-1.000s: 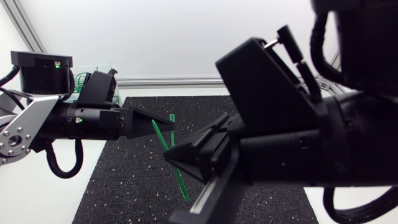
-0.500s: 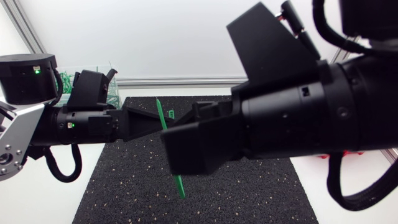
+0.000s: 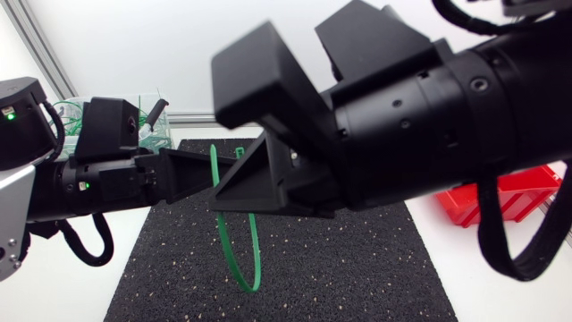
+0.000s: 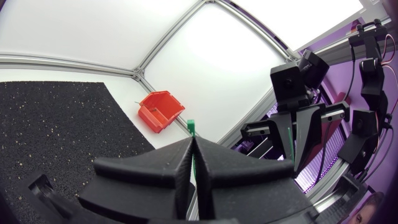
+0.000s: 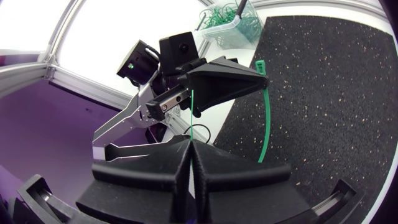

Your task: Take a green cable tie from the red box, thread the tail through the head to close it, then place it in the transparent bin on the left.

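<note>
We see a white table [image 3: 54,295], and over its middle lies a black rubber mat flecked with pale specks [image 3: 340,259]. Our right arm [image 3: 447,116], a thick black bulk close under the head camera, comes in from the right and reaches past the middle. Our left arm [image 3: 98,183], black with a silver-grey link, comes in from the left and points toward it, so the two meet above the mat.

An open-fronted red plastic box [image 3: 500,192] sits on the table just off the mat's right side, partly hidden behind the right arm. A transparent plastic bin [image 3: 152,125] holding a tangle of green ties stands at the far left corner of the mat, behind the left arm.

The left gripper [image 4: 193,140] has its wedge fingers pressed together on the thin green cable tie [image 3: 253,268], whose square head pokes out just past the fingertips. The right gripper [image 5: 189,144] is likewise pinched tight on the tie's narrow strip. Between the two grips the tie is bent into a long U that hangs in the air above the mat, well apart from the box and the bin.
</note>
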Robot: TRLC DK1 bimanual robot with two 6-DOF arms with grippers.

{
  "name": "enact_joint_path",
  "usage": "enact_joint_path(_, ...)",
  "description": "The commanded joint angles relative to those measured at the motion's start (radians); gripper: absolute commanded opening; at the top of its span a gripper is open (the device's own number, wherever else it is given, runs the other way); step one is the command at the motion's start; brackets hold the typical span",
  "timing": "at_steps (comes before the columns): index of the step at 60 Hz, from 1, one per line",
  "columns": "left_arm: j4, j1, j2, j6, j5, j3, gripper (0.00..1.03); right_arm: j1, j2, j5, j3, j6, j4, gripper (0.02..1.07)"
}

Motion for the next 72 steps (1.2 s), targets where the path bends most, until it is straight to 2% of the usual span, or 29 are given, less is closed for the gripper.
enact_joint_path(1, 0.025, -0.005, -0.019, -0.038, 0.000, -0.035, 0.04, -0.015, 0.026, -0.028, 0.039, 0.078, -0.015, 0.07)
enact_joint_path(21, 0.077, -0.018, -0.068, -0.081, -0.027, -0.063, 0.04, -0.078, 0.064, -0.171, 0.086, 0.186, -0.047, 0.07)
enact_joint_path(35, 0.079, -0.079, -0.128, -0.090, -0.098, -0.078, 0.04, -0.128, 0.093, -0.273, 0.155, 0.224, -0.116, 0.07)
enact_joint_path(62, 0.085, -0.163, -0.200, -0.074, -0.187, -0.081, 0.04, -0.185, 0.092, -0.379, 0.210, 0.269, -0.212, 0.07)
enact_joint_path(72, 0.080, -0.205, -0.223, -0.048, -0.247, -0.087, 0.04, -0.210, 0.075, -0.427, 0.217, 0.275, -0.248, 0.07)
